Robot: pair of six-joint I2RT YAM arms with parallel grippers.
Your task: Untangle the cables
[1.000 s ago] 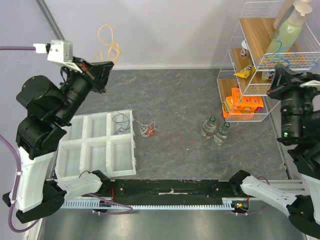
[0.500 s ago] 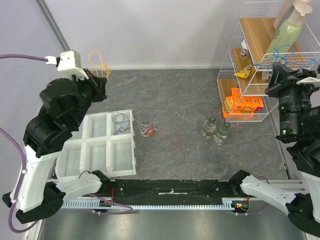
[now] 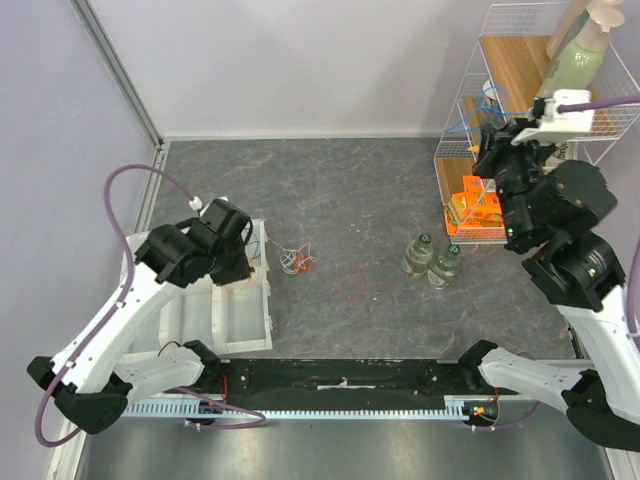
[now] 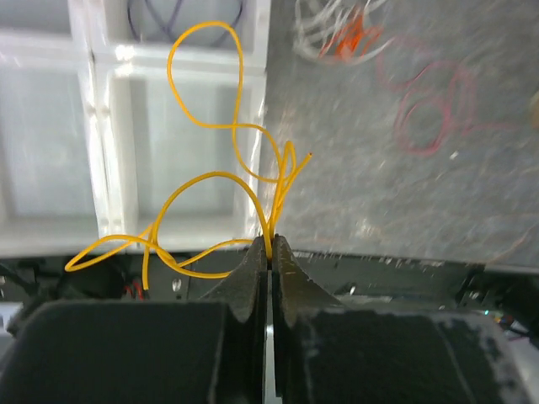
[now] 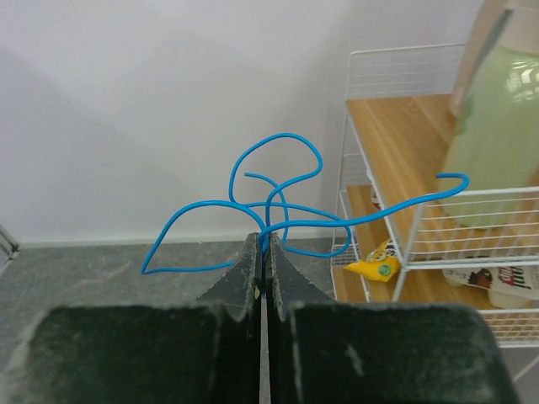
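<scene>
My left gripper is shut on a yellow cable, whose loops hang over the right edge of the white tray. In the top view this gripper is some way above the tray. My right gripper is shut on a blue cable and holds it up in the air beside the wire shelf; in the top view the gripper is at the shelf's left side. A small white and orange bunch of cables lies on the table right of the tray. A red loop lies further right.
Two small bottles stand on the table at the right. The wire shelf at the back right holds a green bottle and an orange box. A dark cable lies in a tray compartment.
My left arm has swung down from the back left to some way above the tray, carrying the yellow cable. My right arm has turned and shifted left with the blue cable.
</scene>
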